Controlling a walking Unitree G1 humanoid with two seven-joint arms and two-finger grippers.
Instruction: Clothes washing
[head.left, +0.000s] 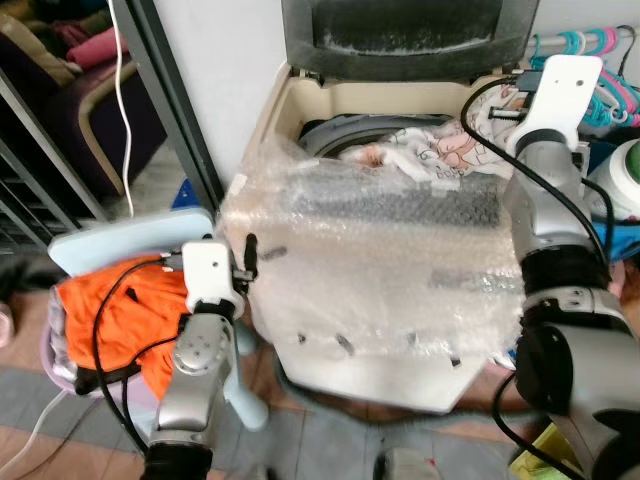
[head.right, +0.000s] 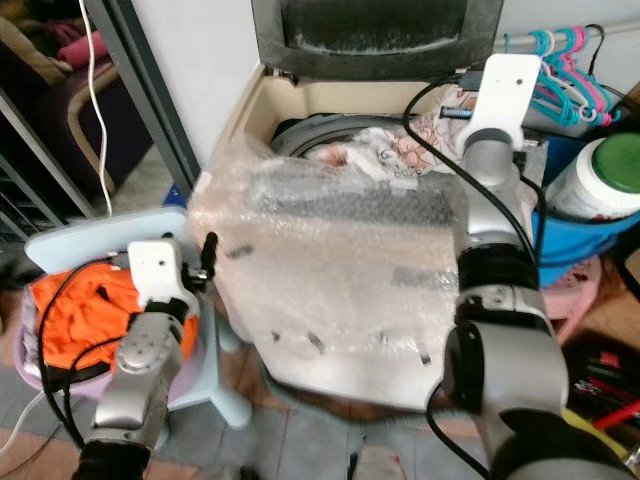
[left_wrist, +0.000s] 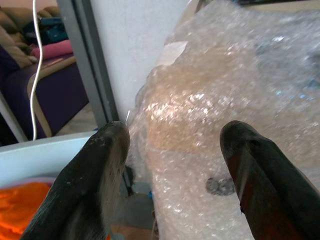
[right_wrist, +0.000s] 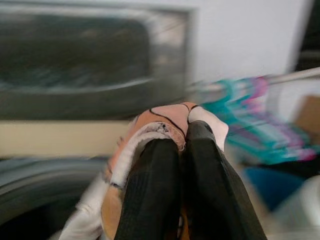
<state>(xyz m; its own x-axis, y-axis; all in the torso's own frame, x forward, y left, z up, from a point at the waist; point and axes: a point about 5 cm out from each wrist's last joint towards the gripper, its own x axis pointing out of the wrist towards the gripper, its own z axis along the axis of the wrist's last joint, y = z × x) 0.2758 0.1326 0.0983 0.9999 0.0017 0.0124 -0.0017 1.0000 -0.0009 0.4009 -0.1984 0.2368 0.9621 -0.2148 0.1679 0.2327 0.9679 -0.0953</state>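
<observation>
Laundry corner, top-loading washer (head.left: 330, 110) wrapped in bubble film, lid up.
Right gripper (right_wrist: 175, 150) is clenching 1 patterned garment (head.left: 440, 150) over the drum: soft, light, droopy, likely best pinched mid-fold; left gripper (left_wrist: 172, 150) is idling, fingers parted.

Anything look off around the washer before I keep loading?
Yes: bubble wrap covers the washing machine front and control panel, bunched unevenly at its left corner. The printed cloth drapes over the tub rim, pinched in the right gripper.
</observation>
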